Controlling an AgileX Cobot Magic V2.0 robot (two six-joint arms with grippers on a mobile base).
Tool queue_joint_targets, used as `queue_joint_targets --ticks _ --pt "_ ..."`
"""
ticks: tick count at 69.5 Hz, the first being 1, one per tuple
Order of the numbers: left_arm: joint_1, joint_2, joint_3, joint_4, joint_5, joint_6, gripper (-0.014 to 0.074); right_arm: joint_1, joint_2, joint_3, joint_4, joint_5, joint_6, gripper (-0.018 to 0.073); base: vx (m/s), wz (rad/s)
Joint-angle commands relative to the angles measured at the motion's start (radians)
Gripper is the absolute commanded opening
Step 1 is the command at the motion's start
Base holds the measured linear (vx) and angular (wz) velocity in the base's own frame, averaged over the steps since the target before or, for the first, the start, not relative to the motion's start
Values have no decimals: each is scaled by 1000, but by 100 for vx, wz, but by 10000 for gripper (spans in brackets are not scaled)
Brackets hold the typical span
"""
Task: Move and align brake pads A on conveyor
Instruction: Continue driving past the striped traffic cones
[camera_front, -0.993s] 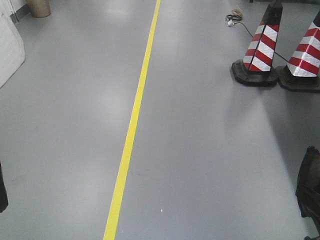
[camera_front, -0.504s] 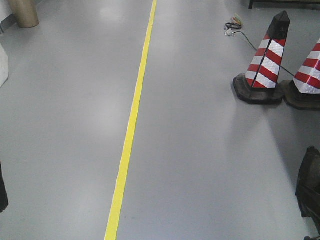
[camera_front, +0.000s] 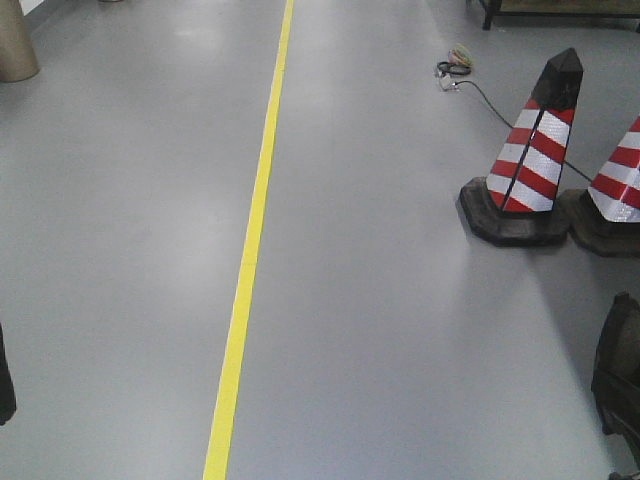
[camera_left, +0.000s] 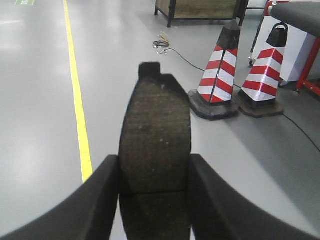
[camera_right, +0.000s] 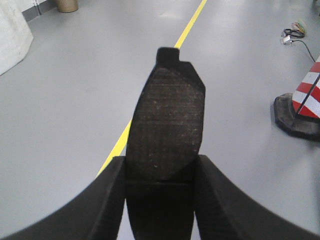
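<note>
Two of the brake pads A show, one in each wrist view. In the left wrist view my left gripper (camera_left: 154, 159) is shut on a dark grey pad (camera_left: 155, 125) that stands upright between the jaws, tab end away from me. My right gripper (camera_right: 161, 160) is shut the same way on a second pad (camera_right: 167, 120). Both pads hang above bare grey floor. A dark grey belt end on a red frame (camera_left: 297, 11), seemingly the conveyor, sits far off at the upper right of the left wrist view. My right gripper appears at the right edge of the front view.
A yellow floor line (camera_front: 250, 250) runs ahead. Two red-and-white cones (camera_front: 530, 160) (camera_front: 615, 185) stand to the right, with a cable (camera_front: 455, 70) behind them. A brown barrel (camera_front: 12, 45) is far left. A low table (camera_left: 200, 10) stands beyond the cones.
In the front view the cones have slid lower and grown larger, the barrel has drifted left, and more of the far floor shows, as the base rolls forward.
</note>
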Motion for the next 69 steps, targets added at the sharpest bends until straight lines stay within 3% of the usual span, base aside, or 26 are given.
queue_joint_targets --ticks 1,69 --pt "-6 6 -29 5 -94 -2 73 -2 5 -33 -8 -98 -1 -3 51 -9" --pt "-6 6 -29 5 -94 -2 73 -2 5 -33 -8 -98 -1 -3 48 -7"
